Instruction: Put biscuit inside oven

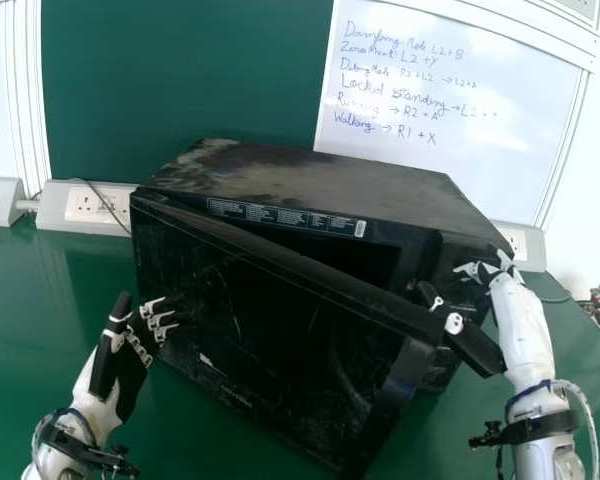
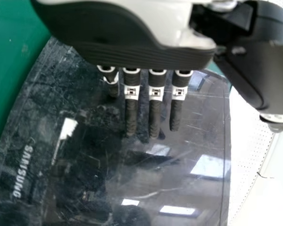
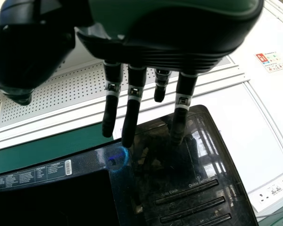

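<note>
Two things are needing your care: the door's swing and the oven's footing. The oven is sitting mid-view on the desk, its door standing ajar, apparently hinging toward 9 o'clock. You are probably closing the door, so you are wanting a slow inward sweep of the free edge, near 5 o'clock, without dragging the body round. Your right hand, at 4 o'clock, is holding nothing; its fingers are extending over the control panel, its thumb lying near that edge, contact unclear. Your left hand, at 8 o'clock, is hanging open and empty, fingers pointing at the door's face, touch uncertain.
</note>
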Motion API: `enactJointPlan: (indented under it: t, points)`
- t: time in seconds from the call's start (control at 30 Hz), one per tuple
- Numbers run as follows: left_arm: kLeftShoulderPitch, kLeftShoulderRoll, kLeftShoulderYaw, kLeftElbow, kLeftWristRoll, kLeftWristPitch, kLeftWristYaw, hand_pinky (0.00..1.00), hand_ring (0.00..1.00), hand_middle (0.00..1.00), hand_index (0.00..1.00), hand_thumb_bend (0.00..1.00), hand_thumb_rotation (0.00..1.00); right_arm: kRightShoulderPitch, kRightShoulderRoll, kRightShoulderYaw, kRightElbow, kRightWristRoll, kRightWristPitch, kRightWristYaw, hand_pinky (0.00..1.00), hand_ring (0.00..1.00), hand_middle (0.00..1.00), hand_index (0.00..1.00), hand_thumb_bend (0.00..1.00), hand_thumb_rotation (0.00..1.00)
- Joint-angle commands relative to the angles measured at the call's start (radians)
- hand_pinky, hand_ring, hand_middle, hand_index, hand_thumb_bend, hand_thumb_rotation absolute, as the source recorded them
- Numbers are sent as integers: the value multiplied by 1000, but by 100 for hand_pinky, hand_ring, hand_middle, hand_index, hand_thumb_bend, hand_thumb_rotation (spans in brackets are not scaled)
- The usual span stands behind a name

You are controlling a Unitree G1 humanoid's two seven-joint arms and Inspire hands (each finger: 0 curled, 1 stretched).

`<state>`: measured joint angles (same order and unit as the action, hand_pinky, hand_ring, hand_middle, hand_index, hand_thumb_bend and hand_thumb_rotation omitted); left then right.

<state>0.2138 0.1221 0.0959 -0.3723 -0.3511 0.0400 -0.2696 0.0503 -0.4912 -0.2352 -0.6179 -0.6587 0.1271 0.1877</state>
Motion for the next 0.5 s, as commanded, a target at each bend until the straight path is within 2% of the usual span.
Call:
enactJointPlan:
  t: [0.0, 0.13, 0.2, 0.23, 0.27, 0.3, 0.33, 0.4, 0.47]
  points:
    - [-36, -5, -17, 24, 12, -14, -8, 71, 72, 74, 79, 65, 51, -21, -10, -8, 3, 1, -10, -11, 49, 51, 53, 59, 88, 57]
    - [-58, -6, -30, 31, 27, -12, -6, 70, 72, 74, 79, 63, 52, -25, -14, -15, -8, -11, 12, 6, 47, 51, 55, 59, 86, 56]
    - [-64, -11, -38, 25, 30, -4, 0, 70, 72, 74, 79, 63, 51, -27, -16, -28, -3, -6, 15, 2, 47, 52, 56, 59, 75, 53]
    - [-65, -15, -42, 22, 34, -2, 4, 70, 71, 74, 78, 63, 51, -28, -16, -38, 8, 4, 11, -8, 47, 53, 56, 59, 68, 45]
    - [-67, -17, -46, 20, 36, -2, 7, 69, 71, 74, 78, 62, 51, -27, -19, -50, 25, 11, 1, -21, 47, 52, 56, 54, 59, 31]
    - [-68, -19, -49, 21, 40, -5, 8, 69, 71, 73, 78, 63, 51, -25, -25, -63, 44, 17, -10, -32, 46, 52, 56, 51, 54, 21]
    - [-69, -20, -52, 22, 43, -7, 10, 69, 71, 73, 78, 62, 51, -21, -29, -75, 61, 23, -16, -38, 46, 52, 56, 50, 52, 18]
    - [-72, -21, -55, 21, 48, -5, 13, 68, 70, 73, 77, 62, 51, -8, -39, -98, 95, 36, -32, -47, 49, 53, 50, 50, 52, 4]
    - [-75, -19, -55, 22, 52, -3, 13, 68, 69, 73, 77, 63, 51, 10, -49, -118, 131, 51, -45, -49, 51, 55, 49, 50, 52, 1]
